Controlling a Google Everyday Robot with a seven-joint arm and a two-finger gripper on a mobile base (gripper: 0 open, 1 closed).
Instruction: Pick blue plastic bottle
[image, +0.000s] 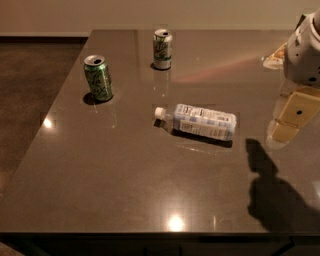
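Observation:
The blue plastic bottle (204, 121) lies on its side near the middle of the dark glossy table (115, 185). Its white cap (160, 112) points left, and its label is pale blue and white. My gripper (289, 124), tan below a white arm housing (304, 50), hangs over the table's right side. It is to the right of the bottle's base, apart from it and holding nothing. Its shadow (272, 192) falls on the table at the front right.
A green drink can (98, 77) stands upright at the back left. A second can (162, 48) stands at the back middle. A pale gripper finger is at the far right, partly behind the arm. The table's left edge drops to a brown floor (30, 100).

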